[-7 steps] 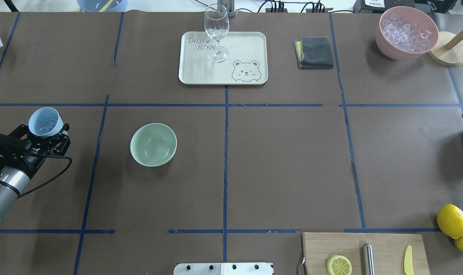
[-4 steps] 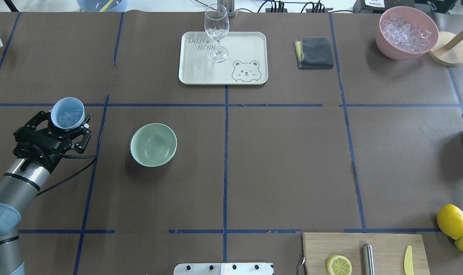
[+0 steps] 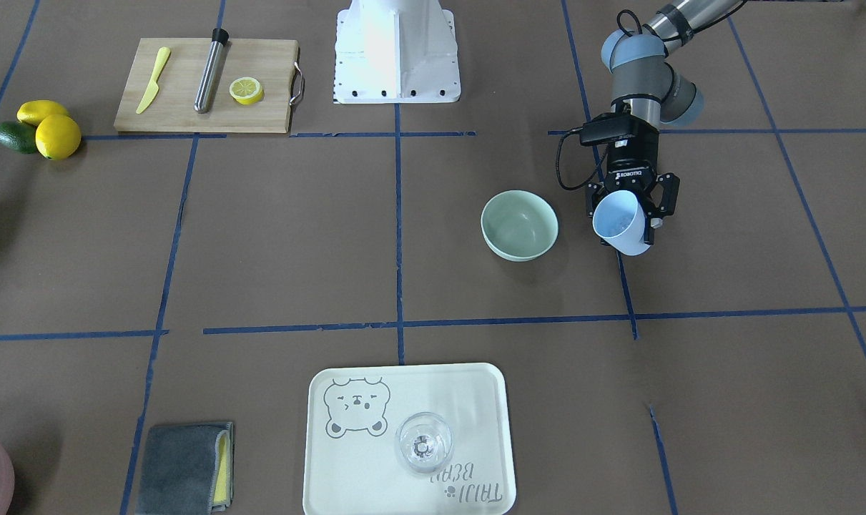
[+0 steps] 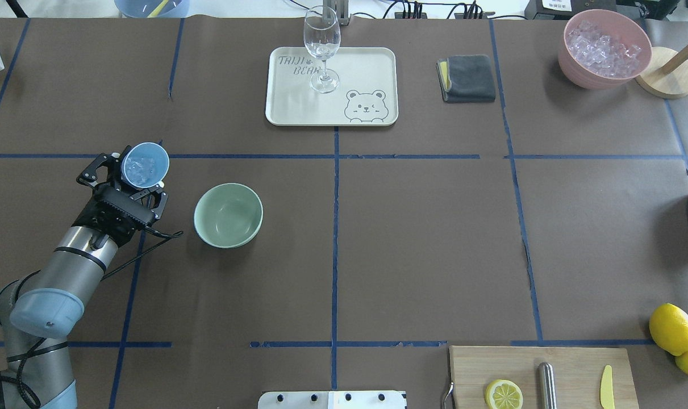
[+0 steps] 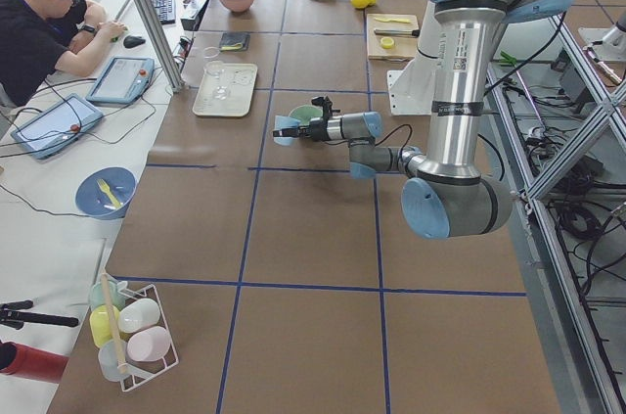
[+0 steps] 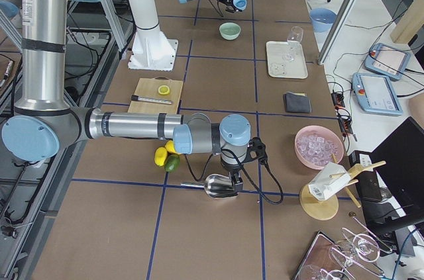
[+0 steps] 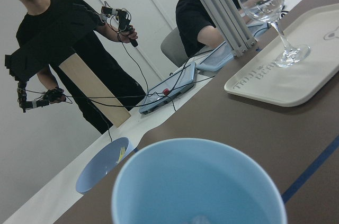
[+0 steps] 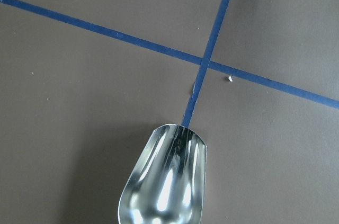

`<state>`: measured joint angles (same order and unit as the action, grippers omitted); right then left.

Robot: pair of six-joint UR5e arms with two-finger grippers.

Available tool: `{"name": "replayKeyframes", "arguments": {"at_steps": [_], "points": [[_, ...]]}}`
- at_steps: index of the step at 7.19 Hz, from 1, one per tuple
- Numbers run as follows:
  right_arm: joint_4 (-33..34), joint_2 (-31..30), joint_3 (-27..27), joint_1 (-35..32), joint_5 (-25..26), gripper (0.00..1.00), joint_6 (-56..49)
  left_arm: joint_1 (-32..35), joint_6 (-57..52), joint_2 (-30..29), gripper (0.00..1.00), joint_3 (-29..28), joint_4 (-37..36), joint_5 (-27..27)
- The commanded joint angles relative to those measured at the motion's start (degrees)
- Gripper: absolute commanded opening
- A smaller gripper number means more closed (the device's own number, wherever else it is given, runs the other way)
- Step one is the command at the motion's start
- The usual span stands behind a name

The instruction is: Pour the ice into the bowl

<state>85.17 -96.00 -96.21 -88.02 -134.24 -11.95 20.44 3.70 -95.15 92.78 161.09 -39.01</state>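
My left gripper is shut on a light blue cup and holds it above the table, just left of the pale mint-green bowl. Small clear ice cubes lie in the cup. The bowl stands empty. In the front-facing view the cup tilts slightly and sits to the right of the bowl, a short gap apart. The left wrist view shows the cup's rim up close. My right gripper hovers over a metal scoop; I cannot tell if it is open or shut.
A cream tray with a wine glass stands at the back centre. A grey cloth and a pink container of ice are at the back right. A cutting board and lemons are front right.
My left arm has carried the blue cup to the right and a little farther back, closing most of the gap to the bowl. The bowl has not moved.
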Motion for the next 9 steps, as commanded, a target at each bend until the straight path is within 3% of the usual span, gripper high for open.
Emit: {"name": "replayKeyframes", "arguments": {"at_steps": [1,9], "points": [[0.00,-0.41,0.06,-0.05,0.03,1.00,0.09,-0.14,-9.37,-0.56,0.00,-0.49,-0.51,0.16],[0.00,-0.59,0.06,-1.02,0.03,1.00,0.26,-2.86,-38.90,-4.60,0.00,-2.60,-0.51,2.08]]}}
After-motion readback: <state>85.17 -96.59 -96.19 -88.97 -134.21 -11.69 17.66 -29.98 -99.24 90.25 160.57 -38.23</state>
